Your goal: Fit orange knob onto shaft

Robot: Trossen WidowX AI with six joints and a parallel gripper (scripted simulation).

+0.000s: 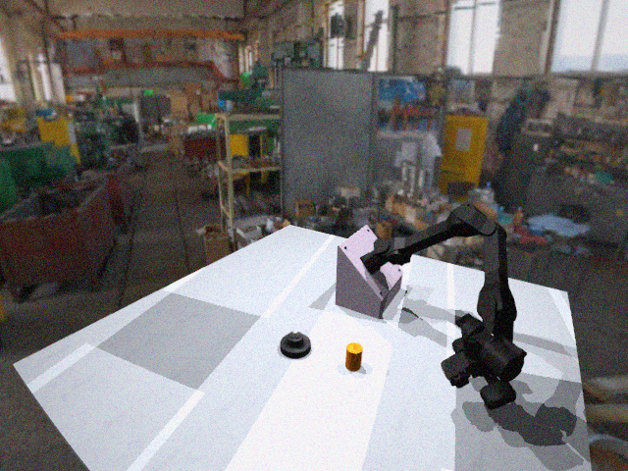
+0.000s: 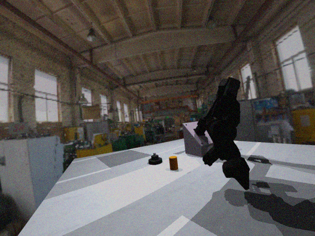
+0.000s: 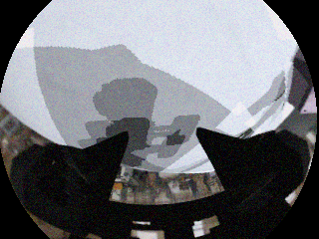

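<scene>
Top view shows the fingers (image 1: 469,392) (image 2: 226,175) spread wide, with nothing between them, above the counter (image 1: 284,431) (image 2: 122,203) (image 3: 199,25). The orange knob (image 1: 353,357) (image 2: 173,163) stands upright on the counter, well apart from the fingers and between them and the round pedestal (image 1: 294,346) (image 2: 155,160). Standing this way, the knob probably keeps its hole hidden underneath, so the flat side's direction must be judged otherwise. The wide spread seems meant to let the fingers pass around the knob before gripping.

The exterior view shows the D-shaped shaft (image 2: 154,154) rising from the pedestal beyond the knob, though its flat side cannot be made out. The wrist view contains neither knob nor pedestal, but it shows the gap between the fingertips plainly.
</scene>
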